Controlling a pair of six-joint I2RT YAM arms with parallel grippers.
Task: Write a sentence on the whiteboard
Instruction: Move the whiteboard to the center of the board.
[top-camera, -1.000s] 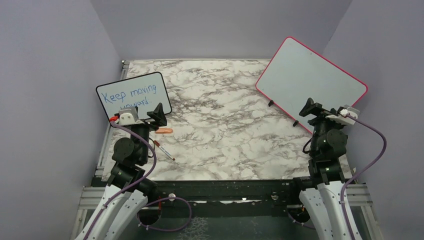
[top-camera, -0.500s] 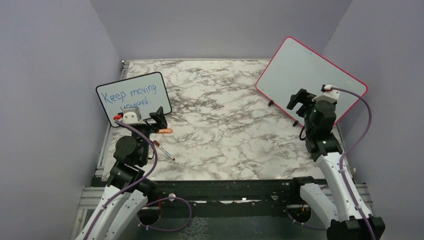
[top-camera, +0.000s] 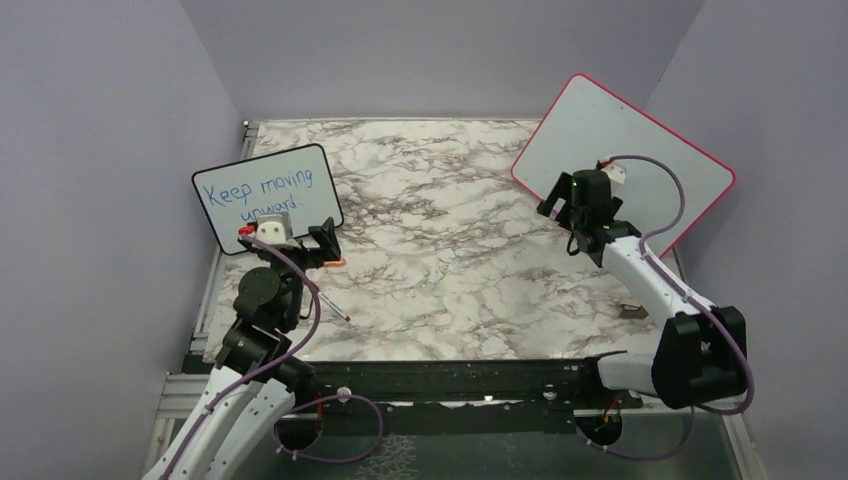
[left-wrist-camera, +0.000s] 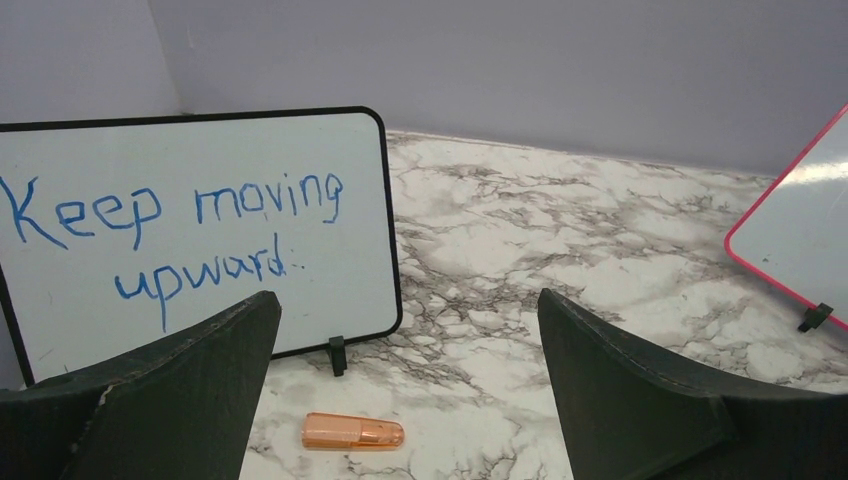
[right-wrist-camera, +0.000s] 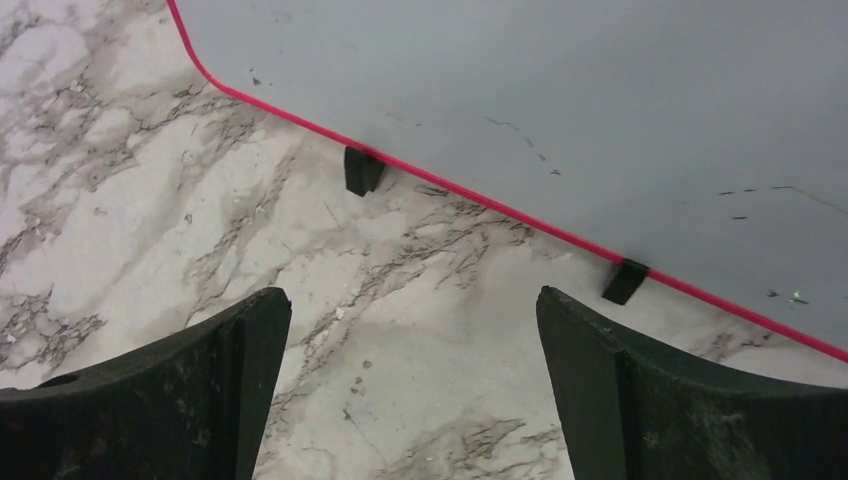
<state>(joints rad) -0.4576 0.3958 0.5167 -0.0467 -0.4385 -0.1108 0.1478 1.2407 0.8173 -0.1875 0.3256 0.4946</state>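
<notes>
On the marble worktop (top-camera: 440, 260) the red-framed whiteboard (top-camera: 640, 140) stands tilted at the far right, its face showing only some tiny dark marks, and a smaller black-framed board (top-camera: 262, 180) with blue writing stands at the left. The right tool (right-wrist-camera: 412, 330) hangs wide and empty just near the whiteboard's lower edge; the left tool (left-wrist-camera: 408, 330), also wide and empty, faces the smaller board. A pen (top-camera: 330, 302) and an orange cap (left-wrist-camera: 354, 431) lie on the worktop at the left.

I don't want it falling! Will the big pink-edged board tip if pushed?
Probably tips easily: the whiteboard stands on just two small black feet. It looks thin and flat, so likely stiff and light. It might slide on the smooth marble table.
</notes>
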